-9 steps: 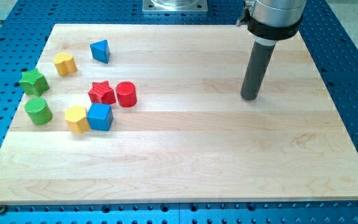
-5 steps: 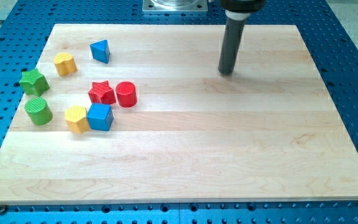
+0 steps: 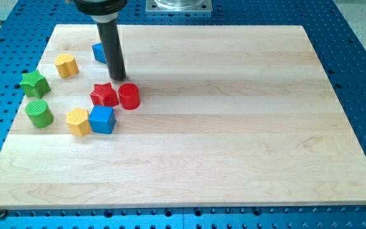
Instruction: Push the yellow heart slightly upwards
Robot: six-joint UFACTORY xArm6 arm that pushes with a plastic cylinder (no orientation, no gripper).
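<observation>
The rod carries no gripper; my tip (image 3: 117, 78) sits just above the red star (image 3: 104, 95), upper left, right of the yellow heart (image 3: 66, 65), not yet below it.

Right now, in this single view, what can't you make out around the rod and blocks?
- Blue triangle block: partly hidden behind the rod.
- Arm above the rod: cut off by the view's top edge.
</observation>
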